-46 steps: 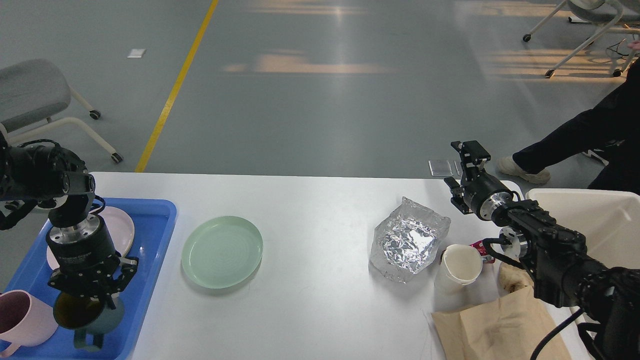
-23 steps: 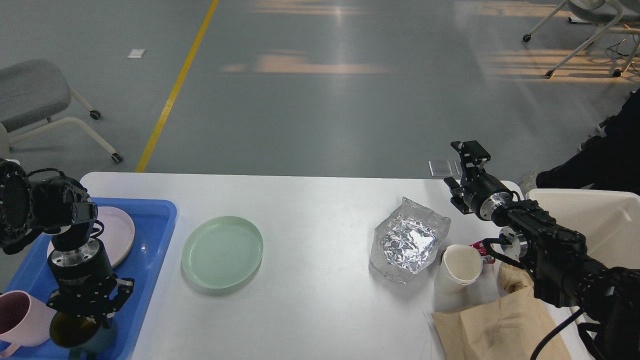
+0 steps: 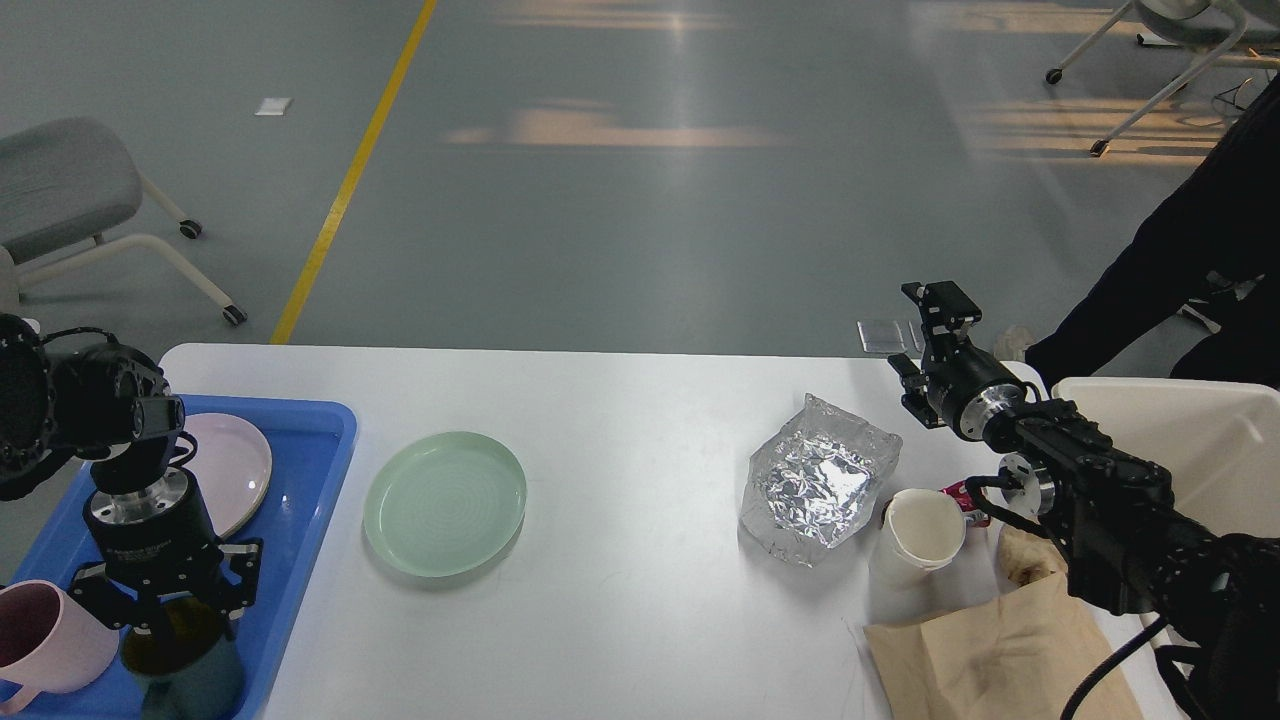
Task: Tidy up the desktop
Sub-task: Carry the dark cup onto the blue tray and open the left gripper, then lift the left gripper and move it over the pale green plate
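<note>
Head view: wide white matte desktop (image 3: 640, 600) spans the frame, bearing a green plate (image 3: 444, 503), foil wrapper (image 3: 820, 480), paper cup (image 3: 918, 535) and brown bag (image 3: 1000, 655); tidying looks partly done. Left gripper (image 3: 160, 612) spread over a dark mug (image 3: 190, 660) in the blue tray (image 3: 310, 480); right gripper (image 3: 925, 345) unclear, apparently empty.

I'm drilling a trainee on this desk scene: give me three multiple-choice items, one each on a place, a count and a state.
1. Where is the green plate?
A. in the blue tray
B. on the bare desktop
C. in the bin

2. How many mugs stand in the tray?
A. one
B. two
C. four

3. How does the paper cup sit?
A. tipped on its side
B. upright
C. crushed flat

Key:
1 B, it rests on the desktop, right of the tray.
2 B, a pink mug and a dark mug.
3 B, its open mouth faces up.
</note>
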`<move>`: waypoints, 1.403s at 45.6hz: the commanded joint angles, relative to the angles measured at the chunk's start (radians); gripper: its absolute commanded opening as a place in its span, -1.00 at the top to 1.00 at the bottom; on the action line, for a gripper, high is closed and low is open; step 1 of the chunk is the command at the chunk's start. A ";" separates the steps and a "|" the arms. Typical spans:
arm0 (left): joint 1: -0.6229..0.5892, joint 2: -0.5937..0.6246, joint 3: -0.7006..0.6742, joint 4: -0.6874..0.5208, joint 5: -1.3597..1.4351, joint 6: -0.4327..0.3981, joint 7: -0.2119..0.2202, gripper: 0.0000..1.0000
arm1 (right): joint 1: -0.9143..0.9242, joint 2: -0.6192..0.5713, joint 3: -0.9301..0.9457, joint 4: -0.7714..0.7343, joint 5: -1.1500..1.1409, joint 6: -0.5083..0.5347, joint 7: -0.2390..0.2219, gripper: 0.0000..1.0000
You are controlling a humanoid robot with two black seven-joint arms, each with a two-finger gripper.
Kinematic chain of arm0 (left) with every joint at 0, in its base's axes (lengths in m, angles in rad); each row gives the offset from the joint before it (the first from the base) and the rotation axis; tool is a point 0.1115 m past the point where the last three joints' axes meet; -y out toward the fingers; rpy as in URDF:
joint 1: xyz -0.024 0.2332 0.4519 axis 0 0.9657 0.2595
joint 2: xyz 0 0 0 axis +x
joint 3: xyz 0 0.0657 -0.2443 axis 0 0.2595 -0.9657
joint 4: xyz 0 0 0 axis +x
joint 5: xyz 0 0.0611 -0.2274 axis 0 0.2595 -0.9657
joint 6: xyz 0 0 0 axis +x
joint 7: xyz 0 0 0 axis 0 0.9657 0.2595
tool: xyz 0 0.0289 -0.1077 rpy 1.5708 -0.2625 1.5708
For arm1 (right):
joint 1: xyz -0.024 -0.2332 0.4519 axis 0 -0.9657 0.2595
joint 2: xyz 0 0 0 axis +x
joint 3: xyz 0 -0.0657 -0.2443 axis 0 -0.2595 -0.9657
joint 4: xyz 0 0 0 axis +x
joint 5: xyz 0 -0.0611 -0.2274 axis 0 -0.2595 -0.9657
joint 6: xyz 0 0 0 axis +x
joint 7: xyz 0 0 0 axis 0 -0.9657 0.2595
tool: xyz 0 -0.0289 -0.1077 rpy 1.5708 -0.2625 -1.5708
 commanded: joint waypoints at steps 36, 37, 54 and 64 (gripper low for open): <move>-0.466 -0.123 -0.002 -0.055 -0.004 0.000 -0.013 -0.86 | 0.000 0.000 0.000 0.000 0.000 0.000 0.000 -1.00; -0.461 -0.140 -0.009 -0.054 -0.002 0.000 -0.013 -0.86 | 0.000 0.000 0.000 0.000 0.000 0.000 0.000 -1.00; -0.292 -0.382 -0.061 -0.054 0.122 0.234 -0.001 -0.85 | 0.000 0.000 0.000 0.000 0.000 0.000 0.000 -1.00; -0.233 -0.445 -0.091 -0.043 0.147 0.351 0.004 -0.86 | 0.001 0.000 0.000 0.000 0.000 0.000 0.000 -1.00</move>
